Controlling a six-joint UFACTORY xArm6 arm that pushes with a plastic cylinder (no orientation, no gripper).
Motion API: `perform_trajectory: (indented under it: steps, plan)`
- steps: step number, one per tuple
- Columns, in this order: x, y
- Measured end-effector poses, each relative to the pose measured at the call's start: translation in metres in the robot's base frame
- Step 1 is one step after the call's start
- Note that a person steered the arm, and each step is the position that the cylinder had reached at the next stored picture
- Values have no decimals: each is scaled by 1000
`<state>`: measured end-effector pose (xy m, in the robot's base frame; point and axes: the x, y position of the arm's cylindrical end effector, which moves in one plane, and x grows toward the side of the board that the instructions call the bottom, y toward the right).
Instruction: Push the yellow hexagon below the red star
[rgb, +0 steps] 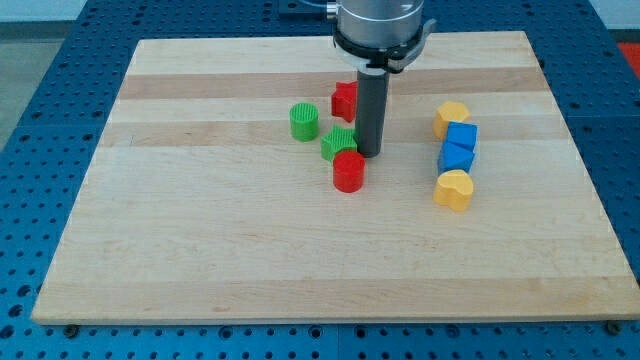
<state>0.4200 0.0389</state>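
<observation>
The yellow hexagon (451, 118) sits toward the view's right on the table (200, 260), at the top of a short column of blocks: right below it come two blue blocks (459, 146), touching one another, and below those a yellow heart (453, 189). The red star (345, 100) lies well apart from it, toward the view's left near the middle of the table and partly hidden behind the dark rod. So, as I judge it, the task is hardly begun: the hexagon is at about the star's height, off to its right, not below it, and the whole push across and down is left to do. There is no claw on this arm, so nothing is open or closed and nothing is held; the arm ends in a rod, and my tip (369, 153) rests on the table just right of a green block (339, 143), above and just right of a red cylinder (348, 171), and below the star. A green cylinder (304, 121) stands further to the view's left. The hexagon lies to the right of my tip and a little higher, with bare table between them.
</observation>
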Motion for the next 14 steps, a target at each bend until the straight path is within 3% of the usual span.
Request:
perform_trajectory:
  steps: [5,6,7,8,9,10,11,12,13,14]
  plan:
    - [0,-40]
    - [-32,-31]
    - [-32,-31]
    - [-18,-14]
    - [-46,24]
    - [-53,32]
    - [-93,38]
    - [-102,94]
    - [-102,133]
    - [-49,150]
